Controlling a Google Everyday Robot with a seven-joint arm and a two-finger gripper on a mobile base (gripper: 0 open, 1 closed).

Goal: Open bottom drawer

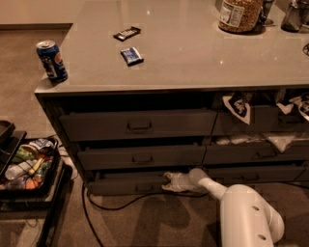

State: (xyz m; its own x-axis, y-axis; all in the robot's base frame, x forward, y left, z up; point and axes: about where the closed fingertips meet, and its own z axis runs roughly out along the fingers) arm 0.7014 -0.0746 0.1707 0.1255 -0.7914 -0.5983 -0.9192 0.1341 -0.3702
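Note:
The bottom drawer (126, 185) is the lowest, slim dark-grey front of the left stack, near the floor, with a small pull (144, 186) at its centre. It stands slightly out from the cabinet, like the two taller fronts above it. My gripper (167, 182) reaches in low from the right on the white arm (241, 212) and sits at the drawer front, just right of the pull.
The grey counter (193, 53) carries a blue can (51, 61), two snack packets (127, 33) (131, 55) and a jar (240, 14). The neighbouring stack (256, 154) has bags sticking out. A black cart of items (26, 166) stands left. A cable (111, 205) lies on the floor.

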